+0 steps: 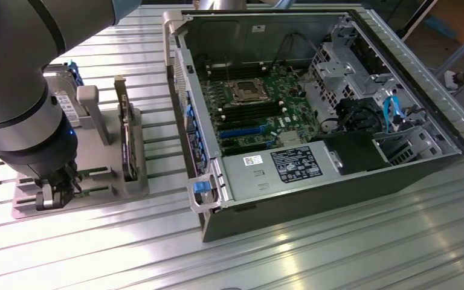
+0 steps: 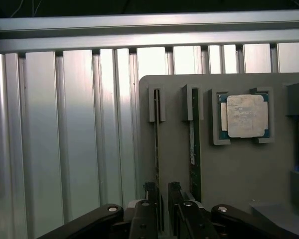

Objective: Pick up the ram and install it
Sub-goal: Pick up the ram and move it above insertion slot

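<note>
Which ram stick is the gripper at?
The ram in the slot farther from the CPU; the gripper straddles it. The other stick has a white label.

A ribbed aluminium table (image 1: pixel 313 254) carries an open desktop computer case (image 1: pixel 321 202) lying on its side. Inside it, a green motherboard (image 1: pixel 256 118) bears a metal-framed CPU socket (image 1: pixel 244 90). A labelled power supply (image 1: pixel 284 163) sits along the near wall. Toward the exterior view's right, a blue cable (image 1: pixel 391 112) curves above a metal drive cage (image 1: pixel 413 142). A blue latch (image 1: pixel 202 188) marks the case's near corner. On the exterior view's left, apart from the case, a grey holder (image 1: pixel 103 190) keeps a dark expansion card (image 1: pixel 125 133) upright, with what may be a hard drive (image 1: pixel 64 90) behind. In the wrist view a silver CPU chip (image 2: pixel 244 115) lies flat in the holder's square recess
</note>
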Controlling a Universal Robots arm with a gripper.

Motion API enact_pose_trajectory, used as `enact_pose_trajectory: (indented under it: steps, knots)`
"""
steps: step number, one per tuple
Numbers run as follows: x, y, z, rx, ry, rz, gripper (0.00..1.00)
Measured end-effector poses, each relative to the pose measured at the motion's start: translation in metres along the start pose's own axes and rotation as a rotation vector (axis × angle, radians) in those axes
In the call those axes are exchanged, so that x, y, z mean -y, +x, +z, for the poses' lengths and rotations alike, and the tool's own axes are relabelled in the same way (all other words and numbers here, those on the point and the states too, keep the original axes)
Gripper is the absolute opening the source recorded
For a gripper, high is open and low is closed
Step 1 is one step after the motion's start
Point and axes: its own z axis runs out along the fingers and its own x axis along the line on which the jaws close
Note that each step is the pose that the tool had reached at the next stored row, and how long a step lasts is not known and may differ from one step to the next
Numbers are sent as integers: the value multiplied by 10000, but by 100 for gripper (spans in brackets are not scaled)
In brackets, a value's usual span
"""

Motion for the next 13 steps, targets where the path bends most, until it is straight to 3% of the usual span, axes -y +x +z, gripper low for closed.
enact_pose_trajectory:
  steps: [13]
  knots:
    - [4,4,111,0,0,-1,24]
